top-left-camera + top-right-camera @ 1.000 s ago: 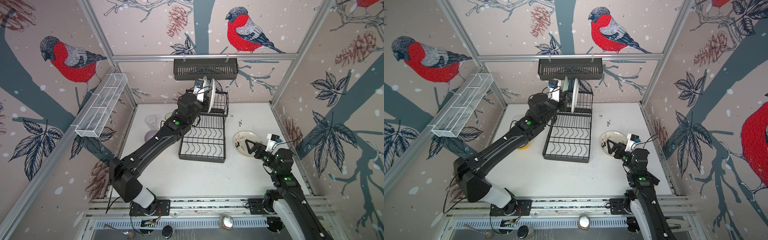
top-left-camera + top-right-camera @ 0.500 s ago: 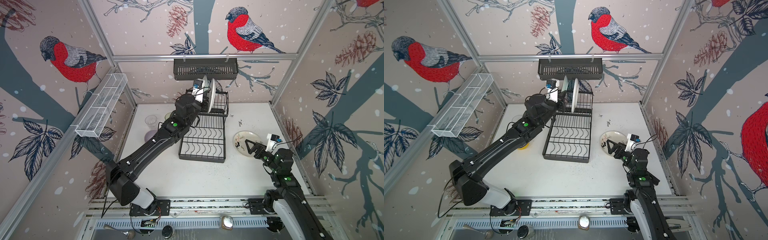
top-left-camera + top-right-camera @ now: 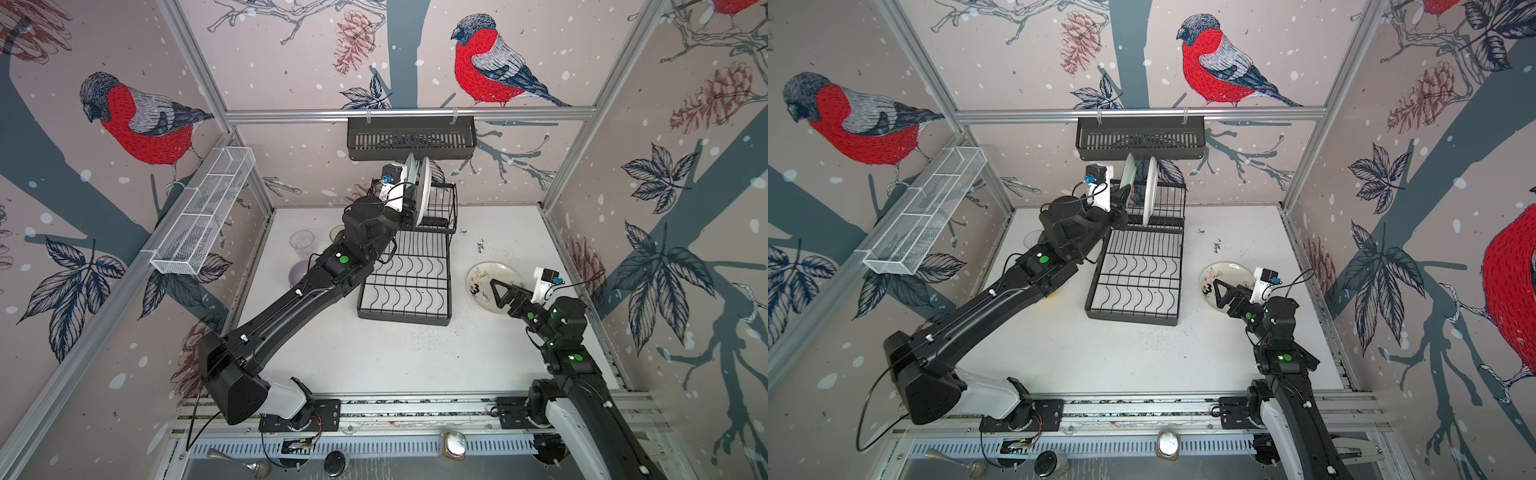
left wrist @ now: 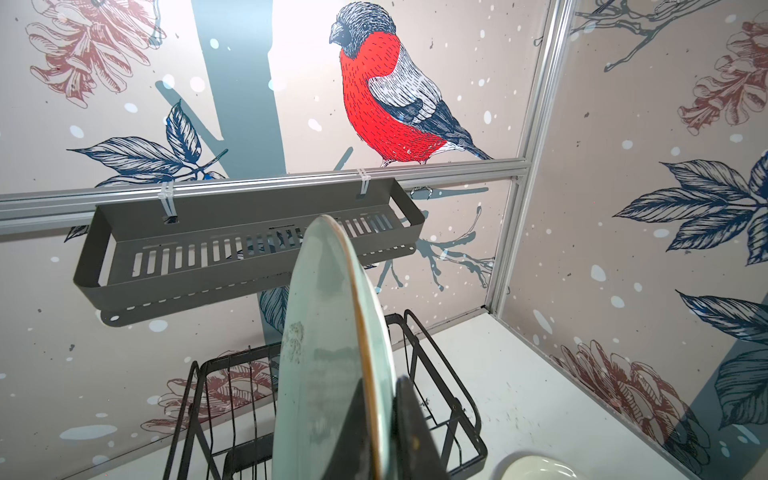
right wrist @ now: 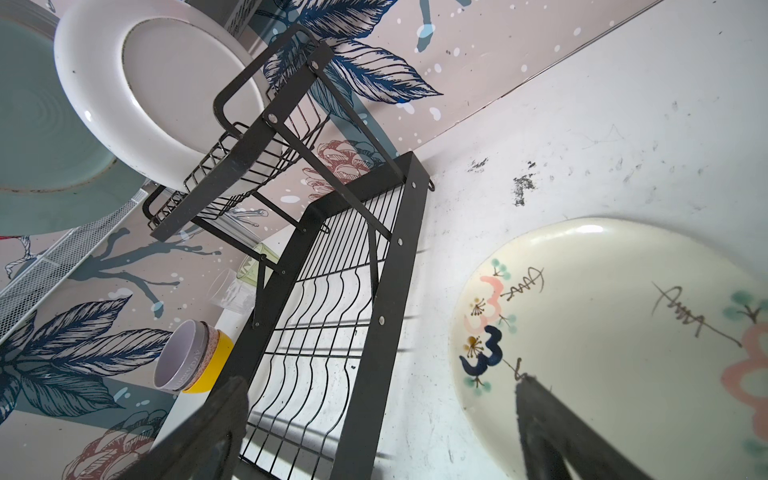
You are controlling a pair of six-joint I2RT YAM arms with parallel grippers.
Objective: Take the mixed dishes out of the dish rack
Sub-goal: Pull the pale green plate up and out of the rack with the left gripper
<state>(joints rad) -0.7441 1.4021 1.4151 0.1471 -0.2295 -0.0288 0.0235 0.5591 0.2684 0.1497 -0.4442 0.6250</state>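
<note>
The left gripper (image 4: pixel 380 419) pinched the round mint-green plate (image 4: pixel 320 353), upright at the top tier of the black wire dish rack (image 3: pixel 405 286). The right gripper (image 3: pixel 500 293) gaped wide, right of the rack, maybe just over the cream flowered plate (image 3: pixel 484 274).

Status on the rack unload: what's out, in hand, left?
Done: the stacked bowls, both glasses and the cream floral plate sit on the table, off the dish rack, whose lower tier is bare. In hand: the left end effector is clamped on the mint plate, upright in the upper tier. Left: that plate and the white plate beside it. The right end effector is open above the cream plate.
</note>
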